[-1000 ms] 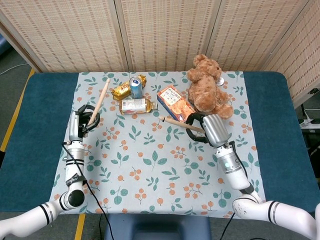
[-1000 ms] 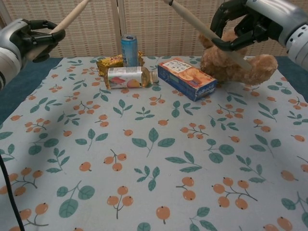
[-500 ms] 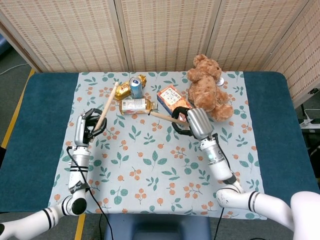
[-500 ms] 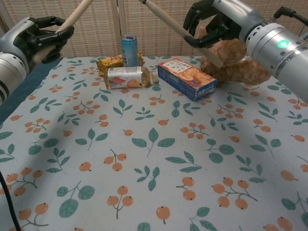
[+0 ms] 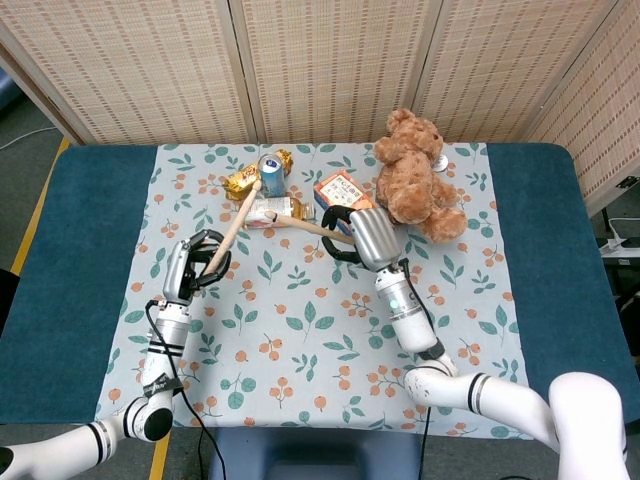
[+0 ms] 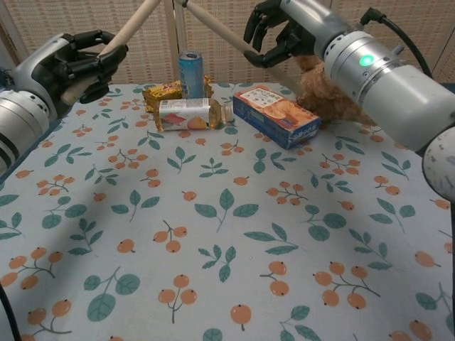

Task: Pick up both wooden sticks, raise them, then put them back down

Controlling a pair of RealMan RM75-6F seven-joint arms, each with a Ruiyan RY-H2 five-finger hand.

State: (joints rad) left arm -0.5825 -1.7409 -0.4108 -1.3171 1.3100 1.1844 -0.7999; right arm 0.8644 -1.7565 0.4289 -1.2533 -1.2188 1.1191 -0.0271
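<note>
Holding tight, one stick [image 5: 238, 217] is gripped in the curled fingers of the left hand [image 5: 196, 264] and the other stick [image 5: 308, 226] in the right hand [image 5: 352, 232], high above the table [image 5: 90, 250], and they should be brought closer together.

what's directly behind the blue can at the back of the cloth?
A gold foil snack packet lies behind the upright blue can, showing on both sides in the head view. The can covers the packet's middle. Beyond it is patterned cloth.
</note>
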